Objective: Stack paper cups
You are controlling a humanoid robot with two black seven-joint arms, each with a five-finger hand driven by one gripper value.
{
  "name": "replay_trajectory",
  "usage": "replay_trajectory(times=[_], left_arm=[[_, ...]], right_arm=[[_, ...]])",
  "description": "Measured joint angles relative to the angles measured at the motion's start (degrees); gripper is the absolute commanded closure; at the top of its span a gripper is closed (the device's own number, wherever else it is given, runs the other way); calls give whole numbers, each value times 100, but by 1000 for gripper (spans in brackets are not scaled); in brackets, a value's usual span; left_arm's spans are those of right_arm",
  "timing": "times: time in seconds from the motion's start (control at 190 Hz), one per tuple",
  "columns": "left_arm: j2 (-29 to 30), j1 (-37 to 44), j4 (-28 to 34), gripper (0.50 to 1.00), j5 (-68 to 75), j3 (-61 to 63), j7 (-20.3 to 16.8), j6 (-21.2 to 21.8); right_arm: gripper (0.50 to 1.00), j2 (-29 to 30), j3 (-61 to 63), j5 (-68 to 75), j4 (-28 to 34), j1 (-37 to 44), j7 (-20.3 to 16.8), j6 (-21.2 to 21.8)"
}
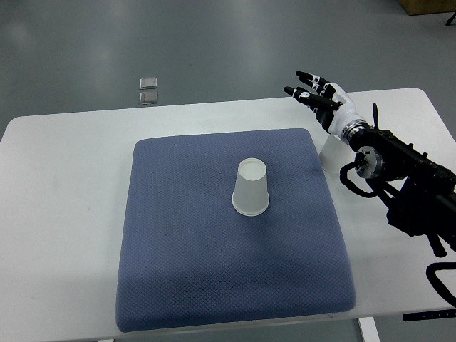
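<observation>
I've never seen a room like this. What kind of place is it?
Probably a robot testing lab: a plain white table on a grey floor, a blue padded mat holding one upside-down white paper cup, and a black robot hand.

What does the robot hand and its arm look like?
The right robot hand has black fingers with white patches at the knuckles and a white palm. A silver ring forms the wrist. The arm behind it is black and chunky, with black cables looping around it.

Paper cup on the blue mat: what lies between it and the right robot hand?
In the top view, only bare blue mat and a strip of white table lie between the upside-down paper cup and the right robot hand; a second cup stands under the wrist.
</observation>
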Motion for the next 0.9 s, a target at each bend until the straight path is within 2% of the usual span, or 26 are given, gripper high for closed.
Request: replay_trajectory(times=[0.543, 0.759, 0.902], left_arm=[[0, 0, 0, 500, 0, -1, 0, 0], [0, -1, -1, 500, 0, -1, 1, 0], [0, 1, -1, 500, 0, 1, 1, 0]], right_arm=[[585, -315, -182, -237, 8, 148, -6, 149], [585, -593, -276, -1382, 65, 154, 11, 308], [585, -821, -499, -2436, 111, 154, 229, 563]])
